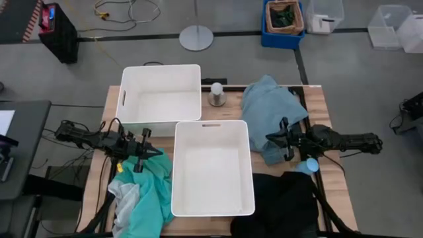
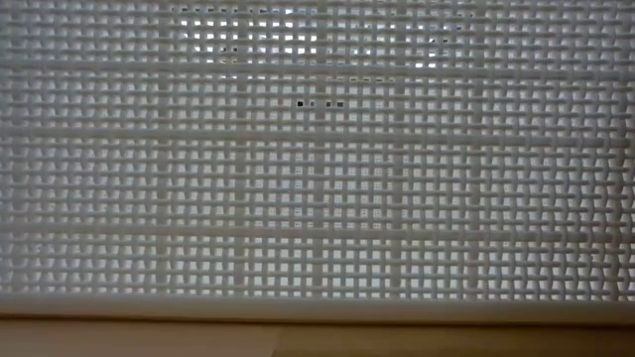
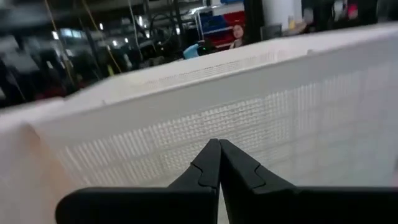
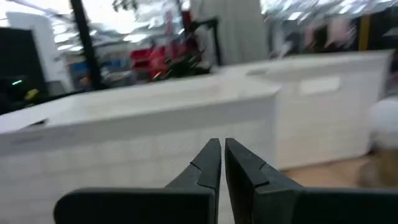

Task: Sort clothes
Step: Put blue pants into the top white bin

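Observation:
A dusty light-blue garment point(image 1: 268, 109) lies at the table's far right. A bright teal garment with a pale grey-white part point(image 1: 142, 195) lies at the near left. A black garment point(image 1: 277, 205) lies at the near right. My left gripper point(image 1: 157, 152) is shut and empty, level above the teal garment, pointing at the near bin's wall point(image 3: 249, 118). My right gripper point(image 1: 269, 137) is slightly open and empty, level over the blue garment's near edge, pointing at the same bin point(image 4: 155, 118).
Two white bins stand mid-table: one at the far left point(image 1: 160, 99), one at the near middle point(image 1: 213, 168), whose mesh wall fills the low view point(image 2: 317, 159). A small pale object point(image 1: 217, 92) stands between bin and blue garment. A light-blue bottle point(image 1: 309, 166) lies under the right arm.

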Controlling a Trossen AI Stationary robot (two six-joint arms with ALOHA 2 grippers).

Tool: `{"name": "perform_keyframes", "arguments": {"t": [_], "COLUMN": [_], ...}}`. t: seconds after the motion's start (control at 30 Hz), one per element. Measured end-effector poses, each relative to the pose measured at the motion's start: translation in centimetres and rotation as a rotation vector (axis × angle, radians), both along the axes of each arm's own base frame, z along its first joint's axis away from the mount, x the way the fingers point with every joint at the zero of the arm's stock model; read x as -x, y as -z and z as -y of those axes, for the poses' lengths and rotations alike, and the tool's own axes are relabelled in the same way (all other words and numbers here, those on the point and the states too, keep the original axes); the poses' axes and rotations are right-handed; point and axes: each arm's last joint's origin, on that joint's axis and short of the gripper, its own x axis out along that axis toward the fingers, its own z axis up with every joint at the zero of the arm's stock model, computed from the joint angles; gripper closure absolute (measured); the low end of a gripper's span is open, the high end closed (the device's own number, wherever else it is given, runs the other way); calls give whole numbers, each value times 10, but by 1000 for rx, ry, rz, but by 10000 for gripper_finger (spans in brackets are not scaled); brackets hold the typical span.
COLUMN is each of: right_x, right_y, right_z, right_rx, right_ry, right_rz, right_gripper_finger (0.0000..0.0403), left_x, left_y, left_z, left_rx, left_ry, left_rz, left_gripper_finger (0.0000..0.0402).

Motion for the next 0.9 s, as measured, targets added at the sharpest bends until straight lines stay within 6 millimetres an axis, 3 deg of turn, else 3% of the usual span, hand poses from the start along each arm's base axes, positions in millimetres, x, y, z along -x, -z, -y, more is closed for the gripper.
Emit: {"name": "perform_keyframes", "arguments": {"t": [0.2, 0.37, 0.5, 0.7, 0.9], "right_x": [7, 28, 36, 27, 14], "right_y": [-25, -76, -110, -157, -196], "right_z": [5, 8, 9, 13, 17], "right_rx": [4, 25, 29, -61, -137], "right_ry": [53, 109, 137, 128, 104], "right_rz": [208, 504, 549, 560, 652], "right_gripper_finger": [360, 360, 360, 360, 360], "left_x": [3, 14, 31, 41, 36], "left_y": [-18, -50, -81, -106, -123], "left_z": [-2, -7, -16, -19, -18], "left_rx": [93, 385, 671, 743, 847], "left_ry": [-53, -21, -24, -5, 29], "left_rz": [179, 417, 644, 711, 681], "left_gripper_finger": [401, 401, 401, 401, 401]}}
